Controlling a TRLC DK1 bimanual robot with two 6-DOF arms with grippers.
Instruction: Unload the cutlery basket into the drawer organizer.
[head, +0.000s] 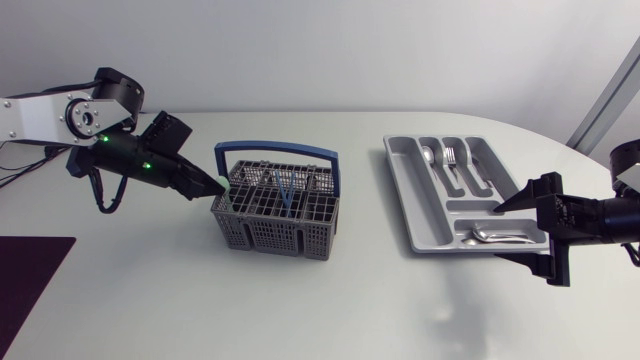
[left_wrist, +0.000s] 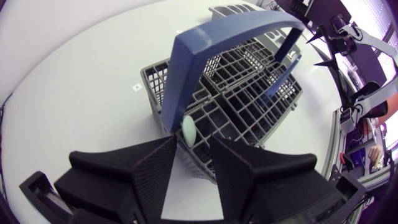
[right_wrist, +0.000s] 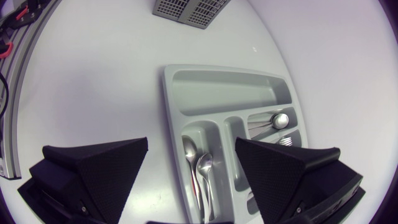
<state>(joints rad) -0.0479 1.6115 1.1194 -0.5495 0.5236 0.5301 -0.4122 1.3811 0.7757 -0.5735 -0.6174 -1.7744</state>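
Observation:
The grey wire cutlery basket with a blue handle stands mid-table. A pale green utensil tip sticks up at its near end, and a blue-handled piece leans further inside. My left gripper hovers at the basket's left end. Its fingers stand apart around the pale tip, which rests near one finger only. The grey drawer organizer holds a spoon, a fork and more spoons. My right gripper is wide open above that near-right corner, over the spoons.
A dark mat lies at the table's front left corner. Bare white tabletop lies between the basket and the organizer and in front of both. The basket lies beyond the organizer in the right wrist view.

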